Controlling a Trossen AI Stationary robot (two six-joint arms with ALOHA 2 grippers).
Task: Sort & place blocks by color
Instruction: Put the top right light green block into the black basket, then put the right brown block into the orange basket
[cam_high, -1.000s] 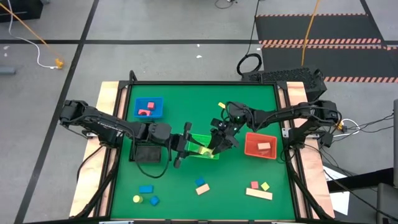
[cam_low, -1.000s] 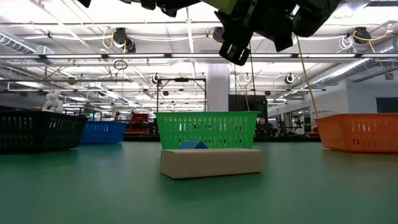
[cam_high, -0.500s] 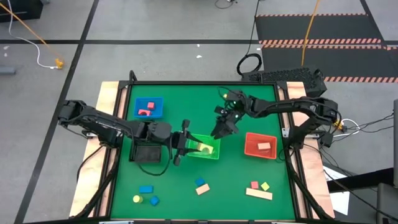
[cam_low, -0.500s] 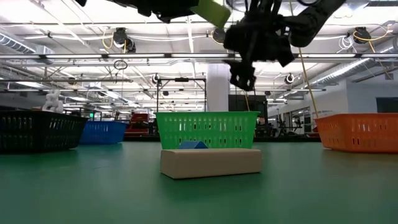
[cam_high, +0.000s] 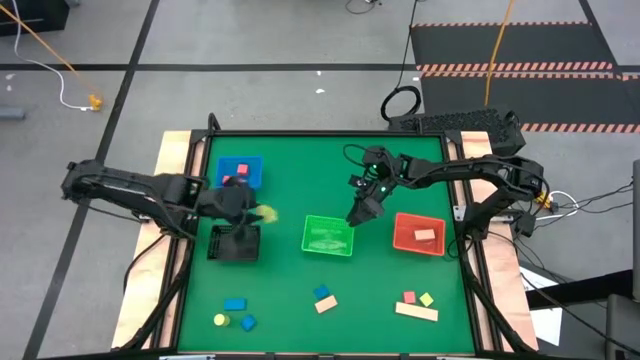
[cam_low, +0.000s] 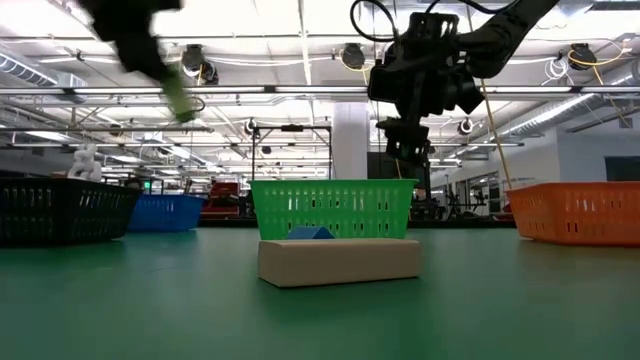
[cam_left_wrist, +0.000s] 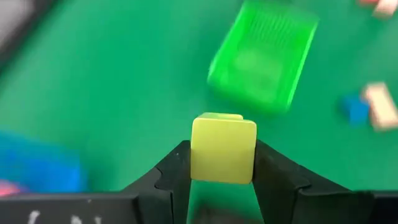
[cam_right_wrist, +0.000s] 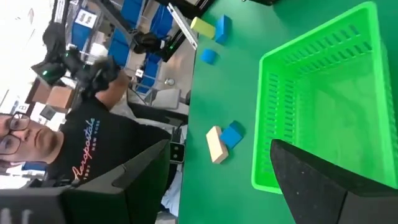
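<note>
My left gripper (cam_high: 262, 213) is above the table between the blue bin (cam_high: 240, 172) and the black bin (cam_high: 235, 243), shut on a yellow cube (cam_left_wrist: 224, 150). In the low view it is a blur high up (cam_low: 150, 50). My right gripper (cam_high: 360, 212) hangs open over the far right corner of the green bin (cam_high: 328, 236), touching nothing. Loose blocks lie near the near edge: a blue one (cam_high: 234, 304), a yellow cylinder (cam_high: 219, 320), a blue and tan pair (cam_high: 324, 299), and a pink one (cam_high: 408, 297) by a tan bar (cam_high: 416, 312). My left gripper pinches the yellow cube between its two fingers, one on each opposite side face (cam_left_wrist: 198, 152). The fingers come from the table's left. The cube is lifted clear of the table and sticks out past the fingertips.
The red bin (cam_high: 418, 233) holds a tan block; the blue bin holds pink ones. The green bin (cam_right_wrist: 323, 106) looks empty inside. A person in a black shirt (cam_right_wrist: 87, 155) is at the table's near side. Open green table lies between the bins and the loose blocks.
My left gripper, still shut on the yellow cube, has swung quickly from over the green bin toward the table's left, ending between the blue and black bins. My right gripper has drawn back from over the green bin toward the far edge.
</note>
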